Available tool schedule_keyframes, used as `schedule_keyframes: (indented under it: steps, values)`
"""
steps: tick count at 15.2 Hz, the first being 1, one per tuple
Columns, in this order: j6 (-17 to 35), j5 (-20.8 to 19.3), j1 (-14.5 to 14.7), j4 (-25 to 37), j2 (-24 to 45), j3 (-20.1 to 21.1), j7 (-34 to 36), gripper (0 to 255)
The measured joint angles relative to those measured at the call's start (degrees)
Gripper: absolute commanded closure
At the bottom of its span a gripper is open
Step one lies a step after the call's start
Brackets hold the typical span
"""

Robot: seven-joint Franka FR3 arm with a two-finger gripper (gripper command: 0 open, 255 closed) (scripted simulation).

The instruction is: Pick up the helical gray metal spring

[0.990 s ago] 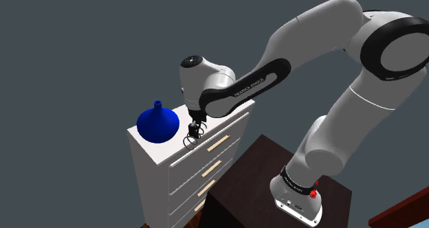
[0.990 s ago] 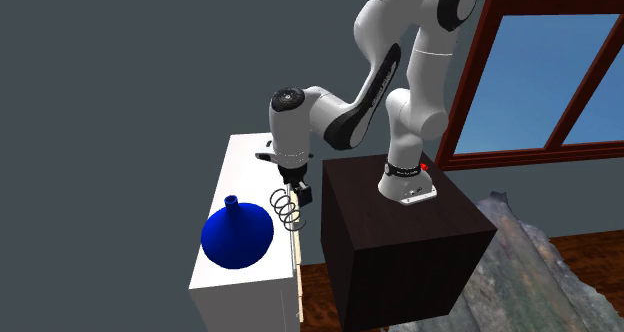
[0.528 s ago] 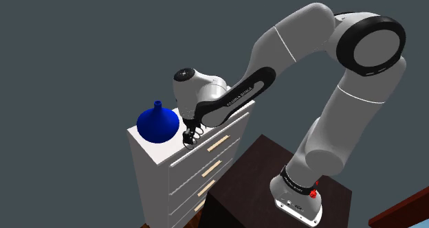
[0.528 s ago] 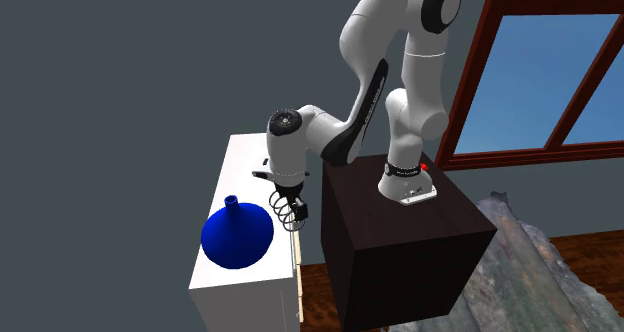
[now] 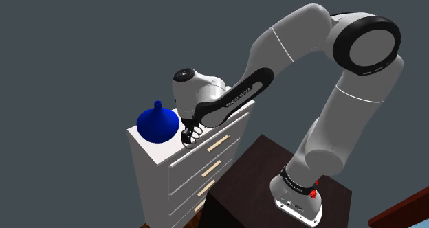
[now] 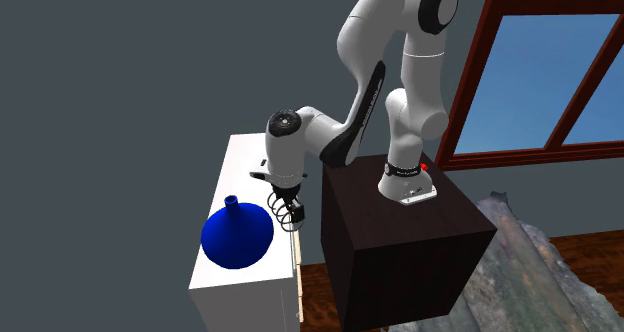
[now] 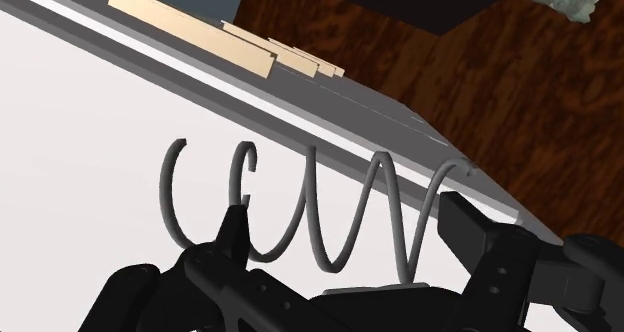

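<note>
Wrist view: gripper open, fingers straddling without touching the gray coil spring, lying along the white dresser top's edge, right of a blue vase. An off-centre squeeze could flick the coil overboard.

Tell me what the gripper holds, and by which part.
Nothing yet: the gripper is open, fingers straddling the spring on the dresser, not clasping it.
</note>
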Motion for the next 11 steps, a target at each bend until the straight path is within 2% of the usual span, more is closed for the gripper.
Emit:
schedule_keyframes:
  steps: [6,11]
  values:
    - [-0.28,0.28,0.05,-0.08,-0.17,0.10,-0.08,255]
    - [-2.98,2.49,0.08,-0.64,-2.16,0.43,-1.76,255]
